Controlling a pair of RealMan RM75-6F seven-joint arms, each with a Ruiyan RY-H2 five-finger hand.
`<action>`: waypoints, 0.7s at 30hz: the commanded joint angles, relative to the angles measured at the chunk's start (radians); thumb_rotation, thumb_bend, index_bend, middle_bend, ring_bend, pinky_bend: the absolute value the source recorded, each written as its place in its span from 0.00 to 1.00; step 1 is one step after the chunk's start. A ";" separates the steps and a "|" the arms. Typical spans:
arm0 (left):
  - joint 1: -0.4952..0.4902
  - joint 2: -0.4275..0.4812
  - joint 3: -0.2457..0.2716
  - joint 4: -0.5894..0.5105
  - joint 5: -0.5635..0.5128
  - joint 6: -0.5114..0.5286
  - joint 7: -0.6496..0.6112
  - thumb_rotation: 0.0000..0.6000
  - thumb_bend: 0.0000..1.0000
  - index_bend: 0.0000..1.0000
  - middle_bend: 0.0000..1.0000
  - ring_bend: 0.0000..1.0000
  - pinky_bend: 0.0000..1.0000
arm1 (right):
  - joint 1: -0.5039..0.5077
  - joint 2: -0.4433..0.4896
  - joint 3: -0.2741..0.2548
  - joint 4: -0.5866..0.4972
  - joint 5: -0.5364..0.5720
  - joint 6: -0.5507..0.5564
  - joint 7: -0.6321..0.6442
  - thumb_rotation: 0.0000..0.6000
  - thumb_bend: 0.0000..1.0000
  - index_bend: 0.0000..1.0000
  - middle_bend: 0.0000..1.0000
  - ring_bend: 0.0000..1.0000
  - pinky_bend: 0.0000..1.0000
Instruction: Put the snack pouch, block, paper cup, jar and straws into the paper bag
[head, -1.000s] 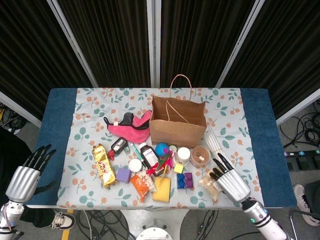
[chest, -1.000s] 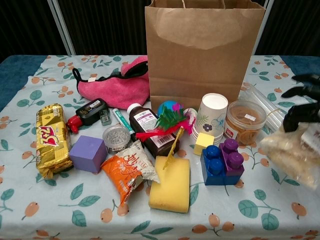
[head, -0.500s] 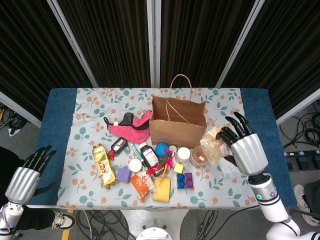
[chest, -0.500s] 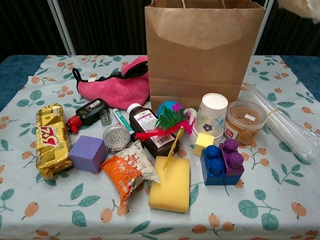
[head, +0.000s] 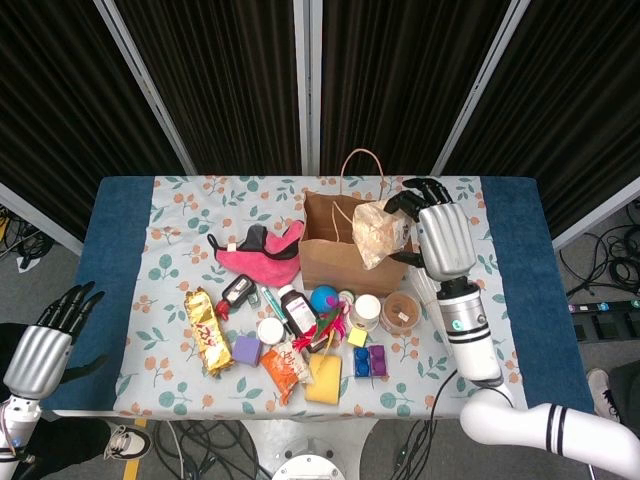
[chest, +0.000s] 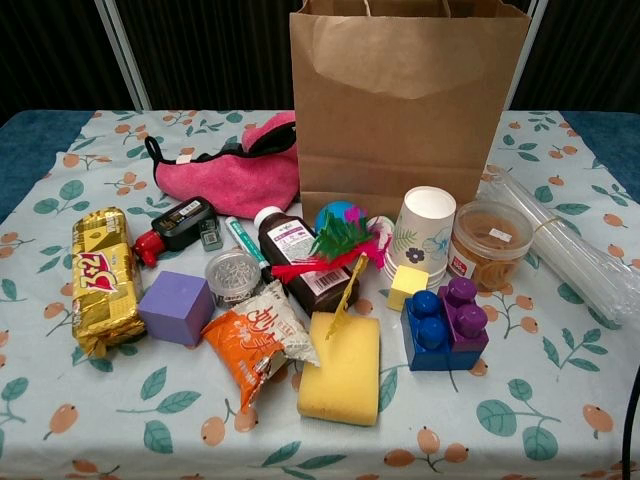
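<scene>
Above the paper bag (head: 355, 250), my right robot hand (head: 437, 235) grips the snack pouch (head: 377, 232).
Near left, off the table (head: 120, 230), my left robot hand (head: 42, 345) hangs with fingers spread, holding nothing.

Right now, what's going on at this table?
The right hand holds a clear snack pouch over the open top of the paper bag, not yet released. The paper cup, jar, straws and blue-purple block sit on the table. The left hand is off the table's edge, holding nothing.
</scene>
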 joint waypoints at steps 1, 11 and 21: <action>-0.003 0.001 -0.001 0.003 -0.002 -0.005 -0.002 1.00 0.03 0.12 0.13 0.08 0.21 | 0.042 -0.081 0.041 0.056 0.088 -0.001 0.062 1.00 0.16 0.66 0.50 0.25 0.23; -0.008 -0.001 -0.002 0.020 -0.013 -0.019 -0.016 1.00 0.03 0.12 0.13 0.08 0.21 | 0.051 -0.140 0.076 0.129 0.203 -0.015 0.197 1.00 0.16 0.66 0.50 0.25 0.23; -0.015 -0.002 -0.003 0.022 -0.013 -0.027 -0.017 1.00 0.03 0.12 0.14 0.08 0.21 | 0.028 -0.098 0.084 0.079 0.200 0.011 0.226 1.00 0.16 0.66 0.50 0.25 0.23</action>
